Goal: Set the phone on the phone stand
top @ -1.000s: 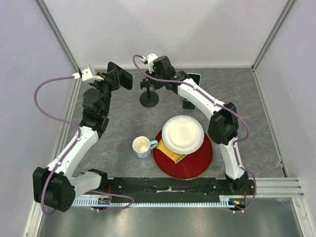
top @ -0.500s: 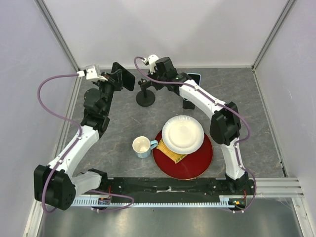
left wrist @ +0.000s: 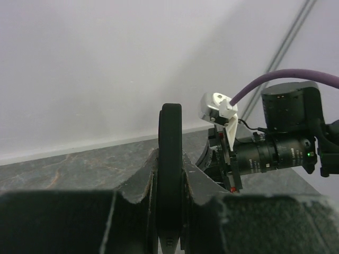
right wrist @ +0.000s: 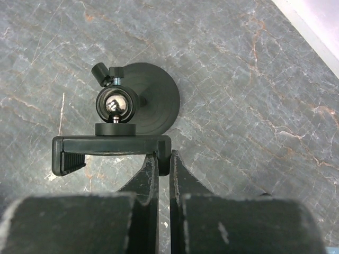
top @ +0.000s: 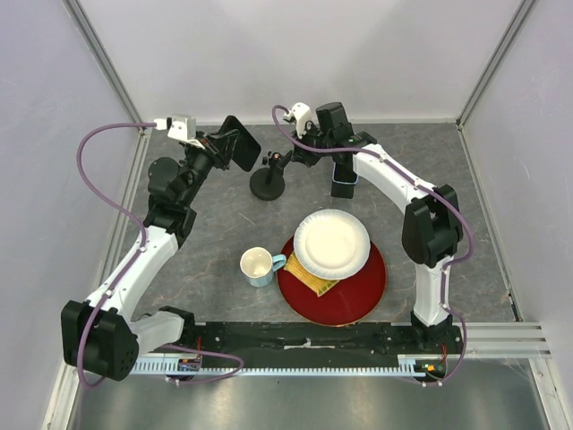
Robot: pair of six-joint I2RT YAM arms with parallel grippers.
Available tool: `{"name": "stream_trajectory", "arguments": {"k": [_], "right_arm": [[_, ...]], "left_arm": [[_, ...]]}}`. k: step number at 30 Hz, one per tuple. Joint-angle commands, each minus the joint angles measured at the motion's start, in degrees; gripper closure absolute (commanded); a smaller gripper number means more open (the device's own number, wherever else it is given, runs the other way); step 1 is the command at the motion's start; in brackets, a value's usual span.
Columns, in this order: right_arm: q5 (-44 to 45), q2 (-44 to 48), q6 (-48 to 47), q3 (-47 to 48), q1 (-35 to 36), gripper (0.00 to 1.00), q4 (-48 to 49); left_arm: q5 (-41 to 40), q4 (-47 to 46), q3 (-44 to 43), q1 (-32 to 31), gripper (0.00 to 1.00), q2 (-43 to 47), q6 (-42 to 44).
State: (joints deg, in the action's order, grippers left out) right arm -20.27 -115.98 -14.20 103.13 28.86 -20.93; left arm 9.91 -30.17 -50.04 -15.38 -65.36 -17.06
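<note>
The black phone [top: 238, 143] is held off the table in my left gripper [top: 224, 149], just left of the phone stand [top: 269, 182]. In the left wrist view the phone [left wrist: 170, 153] is edge-on, upright, clamped between my fingers [left wrist: 139, 182]. The stand is black with a round base [right wrist: 153, 100], a ball joint [right wrist: 115, 104] and a horizontal clamp [right wrist: 106, 146]. My right gripper [right wrist: 163, 156] is shut on the clamp's right end, and it reaches the stand from the right [top: 291, 161].
A dark flat object with a blue edge [top: 346, 182] lies partly under my right arm. A white paper plate [top: 331, 243] sits on a red plate [top: 358, 291], with a mug [top: 258, 266] to its left. The enclosure walls stand close behind.
My left gripper has carried the phone to the right, closer to the stand. My right arm has swung to the right and now grips the stand's clamp from the right.
</note>
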Motion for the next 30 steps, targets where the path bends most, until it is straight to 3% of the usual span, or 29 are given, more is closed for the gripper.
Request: {"name": "stream_trajectory", "arguments": {"k": [1,7,11,13,15,24,30], "right_arm": [[-4.9,5.7,-0.3,-1.4,0.0,1.0,0.7],[-4.3,4.9,-0.4,-0.7,0.7,1.0,1.4],[-5.2,2.6,-1.1,0.5,0.7,1.0,-0.4],[-5.4,2.0,-1.2,0.9,0.7,0.93,-0.5],[-5.2,1.4,-1.0,1.5,0.7,0.79,-0.4],[-4.6,1.3,0.0,1.4,0.8,0.61,0.7],[-5.1,2.2,0.0,0.1,-0.1,0.53,0.8]], "left_arm": [[5.9,-4.9,-4.1,0.3,0.98,1.1,-1.0],[9.6,-6.6,-4.2,0.3,0.98,-0.6,-0.6],[20.2,-13.8,-1.1,0.3,0.98,-0.1,3.6],[22.2,-17.2,0.5,0.3,0.98,0.4,3.9],[23.3,-20.2,2.0,0.3,0.98,1.4,3.4],[15.7,-22.1,5.5,0.3,0.98,4.3,4.0],[17.9,-20.9,3.9,0.3,0.98,2.1,5.2]]}}
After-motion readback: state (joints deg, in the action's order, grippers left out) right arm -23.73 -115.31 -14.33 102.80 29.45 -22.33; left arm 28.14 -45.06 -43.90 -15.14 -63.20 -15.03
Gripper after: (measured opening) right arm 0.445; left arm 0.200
